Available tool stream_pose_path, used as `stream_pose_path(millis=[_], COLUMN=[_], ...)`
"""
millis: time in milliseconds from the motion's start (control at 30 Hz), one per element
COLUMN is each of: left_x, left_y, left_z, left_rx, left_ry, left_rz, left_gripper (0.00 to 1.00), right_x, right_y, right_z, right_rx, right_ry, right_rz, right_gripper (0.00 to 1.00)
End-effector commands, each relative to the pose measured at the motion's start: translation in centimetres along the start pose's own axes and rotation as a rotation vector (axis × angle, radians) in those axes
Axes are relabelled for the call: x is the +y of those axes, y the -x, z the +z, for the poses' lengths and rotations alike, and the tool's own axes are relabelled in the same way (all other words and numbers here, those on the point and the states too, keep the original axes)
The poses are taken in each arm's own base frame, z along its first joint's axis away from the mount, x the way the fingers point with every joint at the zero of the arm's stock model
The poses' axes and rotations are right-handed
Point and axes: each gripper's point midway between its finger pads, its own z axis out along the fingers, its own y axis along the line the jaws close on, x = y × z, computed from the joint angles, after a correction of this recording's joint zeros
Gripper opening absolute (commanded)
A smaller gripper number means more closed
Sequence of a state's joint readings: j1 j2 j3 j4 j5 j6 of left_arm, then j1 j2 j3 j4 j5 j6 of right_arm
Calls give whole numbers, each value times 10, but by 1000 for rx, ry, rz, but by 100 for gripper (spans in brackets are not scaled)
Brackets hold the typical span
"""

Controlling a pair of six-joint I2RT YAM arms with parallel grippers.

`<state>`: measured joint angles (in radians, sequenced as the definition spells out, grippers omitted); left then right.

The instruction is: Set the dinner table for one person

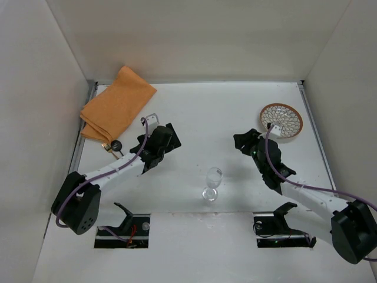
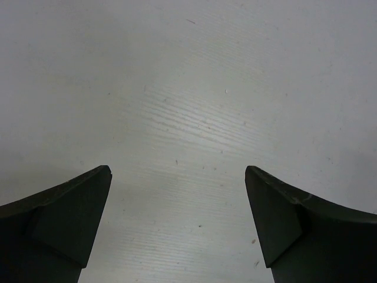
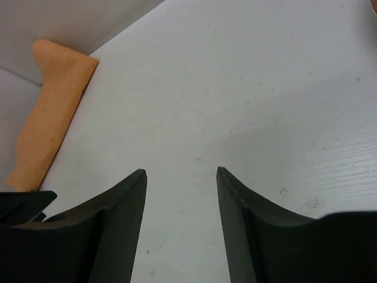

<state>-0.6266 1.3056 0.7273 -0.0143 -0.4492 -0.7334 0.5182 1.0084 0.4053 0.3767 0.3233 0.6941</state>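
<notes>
The dinner table [image 1: 206, 112] is a large flat white surface edged by white walls. A clear wine glass [image 1: 212, 183] stands upright near the front middle. A patterned brown-and-white plate [image 1: 281, 119] lies at the far right. A folded orange cloth [image 1: 118, 105] lies at the far left and shows in the right wrist view [image 3: 50, 112]. Dark cutlery ends [image 1: 113, 146] lie by the cloth's near edge. My left gripper [image 1: 171, 134] [image 2: 178, 171] is open and empty over bare table. My right gripper [image 1: 240, 141] [image 3: 181, 172] is open and empty, left of the plate.
White walls [image 1: 35, 88] close the table on the left, back and right. Two rectangular cut-outs with black fixtures [image 1: 123, 227] [image 1: 283, 233] sit at the near edge by the arm bases.
</notes>
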Motion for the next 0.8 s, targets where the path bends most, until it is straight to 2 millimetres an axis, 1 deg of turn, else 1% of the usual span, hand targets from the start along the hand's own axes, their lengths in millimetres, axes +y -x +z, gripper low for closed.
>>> stream_pose_path(millis=[0,67,133,200,267,367,433,500,600,700,767], left_x=[-10,-11,-15,-14,-11,0,14,32,49,63,69], left_y=[20,27,35,45,58,86,105,123,141,152,158], left_z=[-3,-1,3,5,7,15,25,34,51,68,82], left_rx=[-34,-52,-83,-118,-161,-216,-244,-272,-306,-325,-319], left_ry=[-18,-23,-39,-41,-33,-1,52,116,169,214,238], left_rz=[1,1,6,6,-16,-50,-52,-46,-42,-51,-50], left_gripper=[100,100,100,100,100,100,100,100,100,100,100], right_x=[17,20,22,22,23,24,27,29,30,32,31], right_y=[19,17,19,14,11,13,12,13,13,16,12], right_z=[0,0,1,4,4,3,2,-1,-1,-3,-2], right_rx=[-56,-43,-50,-31,-11,-17,-2,-4,1,-11,6], right_ry=[63,76,84,78,79,86,93,97,101,107,104], right_rz=[22,13,13,3,-3,0,-6,-5,-7,-4,-5], right_gripper=[53,44,28,17,11,6,1,0,0,1,1])
